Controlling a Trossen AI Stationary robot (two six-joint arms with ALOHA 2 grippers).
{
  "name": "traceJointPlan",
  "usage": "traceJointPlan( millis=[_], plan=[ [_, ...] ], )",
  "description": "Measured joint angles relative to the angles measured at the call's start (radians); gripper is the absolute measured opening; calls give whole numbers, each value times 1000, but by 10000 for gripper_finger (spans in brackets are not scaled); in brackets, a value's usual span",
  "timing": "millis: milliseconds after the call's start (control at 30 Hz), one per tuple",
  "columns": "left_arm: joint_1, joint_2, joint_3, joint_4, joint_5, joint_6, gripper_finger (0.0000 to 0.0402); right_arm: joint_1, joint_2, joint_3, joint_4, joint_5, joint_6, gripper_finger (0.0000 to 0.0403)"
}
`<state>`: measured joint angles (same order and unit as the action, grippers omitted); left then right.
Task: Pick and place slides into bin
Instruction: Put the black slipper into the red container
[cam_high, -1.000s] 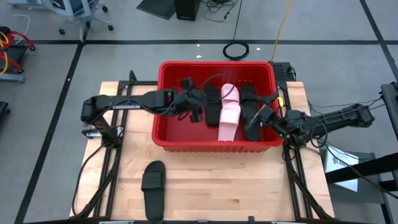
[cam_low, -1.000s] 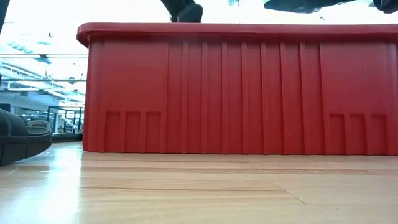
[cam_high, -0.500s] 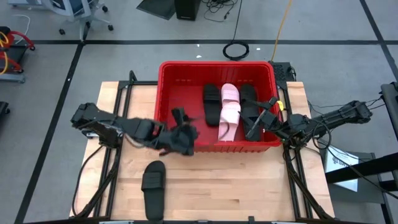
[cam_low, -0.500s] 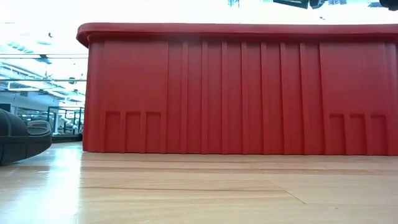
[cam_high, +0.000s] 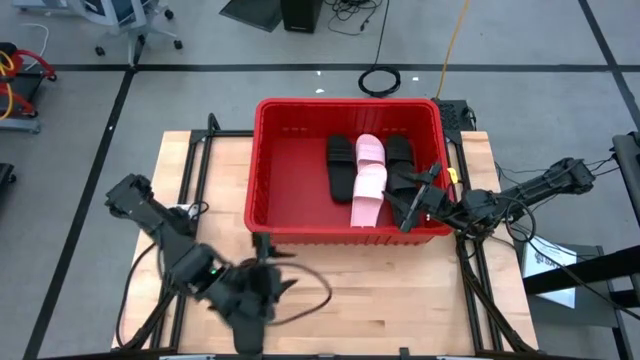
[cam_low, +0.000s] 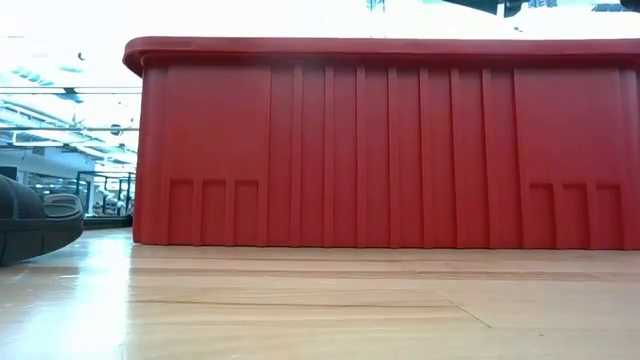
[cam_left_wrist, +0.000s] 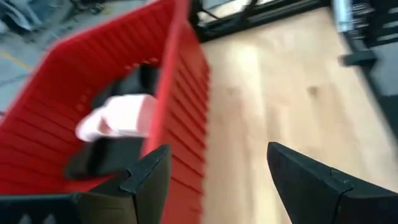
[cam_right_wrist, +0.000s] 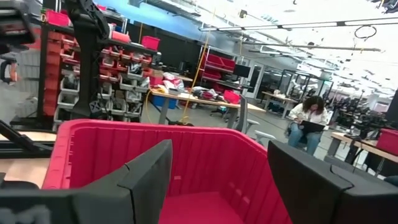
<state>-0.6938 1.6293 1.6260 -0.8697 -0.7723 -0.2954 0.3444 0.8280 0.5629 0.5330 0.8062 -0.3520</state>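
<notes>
The red bin (cam_high: 270, 215) stands at the table's far middle. It holds one pale pink slide (cam_high: 367, 180) lying between two black slides (cam_high: 340, 165) (cam_high: 400, 160). Another black slide (cam_low: 30, 222) lies on the table near the front edge. In the high view my left arm mostly hides it. My left gripper (cam_high: 262, 288) is open and empty above that spot. Its wrist view looks back at the bin (cam_left_wrist: 180, 93). My right gripper (cam_high: 418, 197) is open and empty over the bin's right near corner.
The bin's tall near wall (cam_low: 380, 140) stands between the table's front area and the slides inside. Bare wooden table (cam_high: 400, 300) lies in front of the bin. The right wrist view shows a seated person (cam_right_wrist: 311, 118) far off in the room.
My left arm has swung out of the bin, over its near wall, and gone toward the table's near edge. It is now above the black slide on the table. The slides in the bin lie as before.
</notes>
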Motion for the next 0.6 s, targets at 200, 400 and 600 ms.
traceJointPlan(
  millis=[200,400,600],
  plan=[
    [-144,4,0,-88,24,-224,262,1,5,0,-2,0,4,254],
    [-243,33,-13,-109,91,-365,262,1,17,0,-1,1,4,254],
    [-288,114,-33,-117,210,-448,262,1,24,0,1,2,13,254]
  ],
)
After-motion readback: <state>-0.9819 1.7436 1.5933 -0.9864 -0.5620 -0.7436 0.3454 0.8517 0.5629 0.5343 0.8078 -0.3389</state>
